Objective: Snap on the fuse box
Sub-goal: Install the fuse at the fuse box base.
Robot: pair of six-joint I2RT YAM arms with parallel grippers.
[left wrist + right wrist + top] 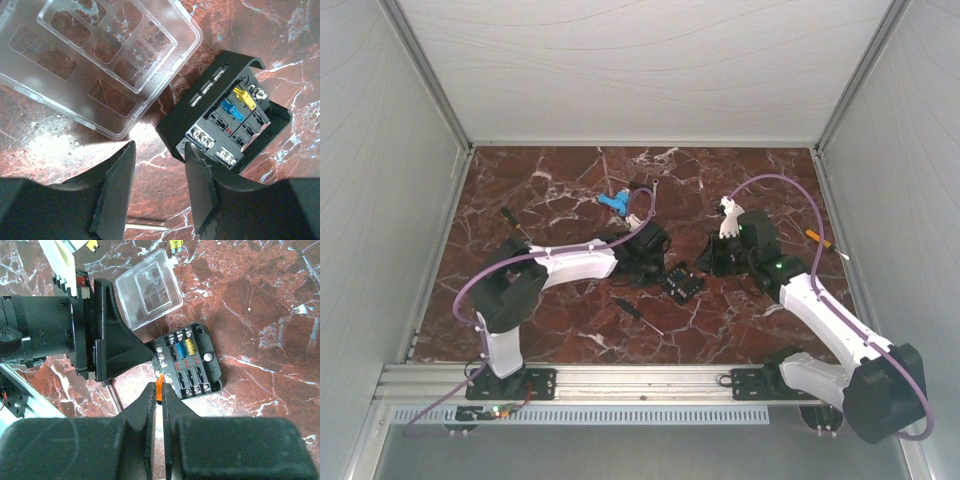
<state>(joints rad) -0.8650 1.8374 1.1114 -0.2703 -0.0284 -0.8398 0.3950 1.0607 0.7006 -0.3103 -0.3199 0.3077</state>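
The black fuse box [683, 285] lies open on the marble between my two grippers. It holds a blue and a yellow fuse in the left wrist view [225, 120]. Its clear square lid [105, 55] lies apart beside it. My left gripper [160, 155] is open and empty, its right finger touching the box's near corner. My right gripper [159, 390] is shut on a small orange fuse [159, 382], held well above the table, off to the right of the box. The lid also shows in the right wrist view [148, 287]. In the top view the left gripper [650, 255] and right gripper [712, 262] flank the box.
A blue plastic piece [613, 202] lies behind the left gripper. One black-handled screwdriver [515, 222] lies at the left, another tool [638, 312] in front of the box. An orange-handled tool [817, 238] lies at the right. Loose yellow fuses [175, 245] lie beyond the lid.
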